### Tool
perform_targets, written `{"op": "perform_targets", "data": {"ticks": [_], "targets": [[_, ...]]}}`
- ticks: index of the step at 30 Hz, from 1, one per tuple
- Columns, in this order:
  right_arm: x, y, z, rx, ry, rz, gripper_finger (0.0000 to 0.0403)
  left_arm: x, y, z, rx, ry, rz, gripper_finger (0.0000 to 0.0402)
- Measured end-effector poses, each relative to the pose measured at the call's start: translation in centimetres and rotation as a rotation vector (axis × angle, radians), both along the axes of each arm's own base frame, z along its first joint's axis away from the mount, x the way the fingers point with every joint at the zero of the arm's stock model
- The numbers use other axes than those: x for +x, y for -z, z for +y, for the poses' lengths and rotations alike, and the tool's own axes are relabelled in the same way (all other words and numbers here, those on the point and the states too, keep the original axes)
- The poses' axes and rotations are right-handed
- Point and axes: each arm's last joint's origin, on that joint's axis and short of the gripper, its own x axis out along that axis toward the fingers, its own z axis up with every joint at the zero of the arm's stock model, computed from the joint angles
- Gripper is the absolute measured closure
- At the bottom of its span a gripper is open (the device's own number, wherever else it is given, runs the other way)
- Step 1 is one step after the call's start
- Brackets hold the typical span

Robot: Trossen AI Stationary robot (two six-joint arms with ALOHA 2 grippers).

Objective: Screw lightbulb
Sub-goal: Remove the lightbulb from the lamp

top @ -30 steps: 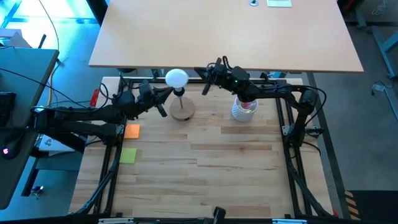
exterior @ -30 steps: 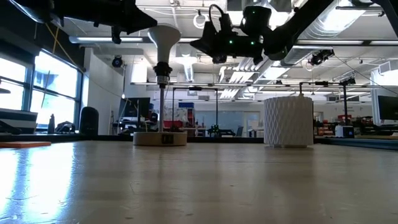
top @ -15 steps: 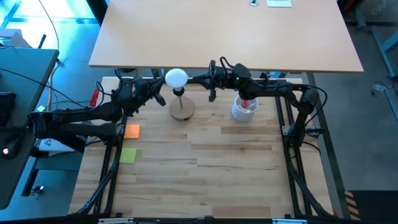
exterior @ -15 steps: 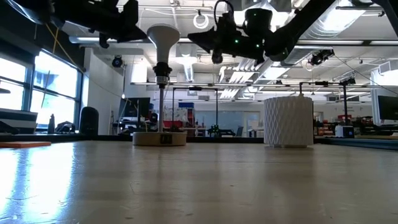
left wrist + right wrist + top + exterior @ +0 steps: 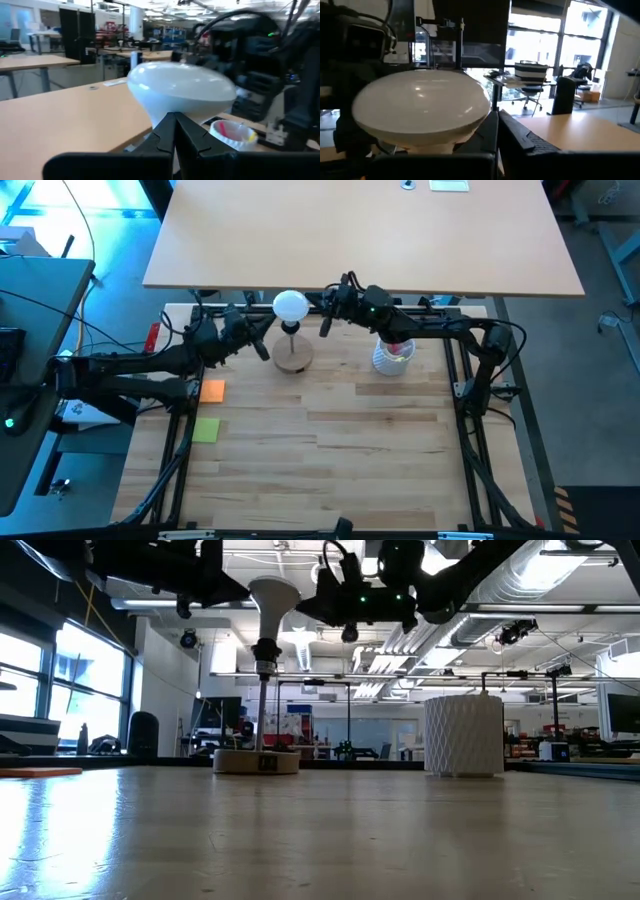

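With both grippers' fingers closed, the round white frosted lightbulb (image 5: 291, 305) could cross-thread if the right gripper (image 5: 327, 314) pushes sideways.

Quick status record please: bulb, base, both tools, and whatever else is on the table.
bulb: white bulb sits on top of the post, globe up
base: round wooden base on the table, post upright
left tool: left tool beside the globe, level with it; fingers look closed
right tool: right tool close to the globe's other side; fingers look closed, not on the bulb
cup: white cup with pink items, under the right arm
notes: orange note and green note near the table's left edge
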Motion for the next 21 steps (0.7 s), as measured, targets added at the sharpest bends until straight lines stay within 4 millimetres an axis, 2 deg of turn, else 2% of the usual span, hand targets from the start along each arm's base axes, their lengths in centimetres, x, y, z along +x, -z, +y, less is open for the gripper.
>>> {"op": "perform_targets", "data": {"ticks": [5, 11, 14, 18, 21], "targets": [[-0.2, 0.3, -0.5, 0.024, 0.026, 0.016, 0.0403, 0.2, 0.1, -1.1, -0.004, -0.014, 0.014, 0.0402], [-0.1, -0.2, 0.0, -0.003, -0.003, -0.001, 0.0403, -0.2, 0.1, -1.3, 0.085, -0.227, 0.111, 0.0401], [-0.2, -0.7, 0.4, -0.058, -0.09, 0.002, 0.0403, -0.4, 0.0, -1.2, 0.121, -0.311, 0.155, 0.0401], [-0.1, -0.7, 0.8, -0.062, -0.209, 0.003, 0.0403, -0.6, -0.3, -0.5, 0.146, -0.314, 0.138, 0.0401], [0.0, -0.7, 1.1, -0.06, -0.225, 0.003, 0.0403, -0.5, -0.6, -0.1, 0.148, -0.23, 0.091, 0.0401]]}}
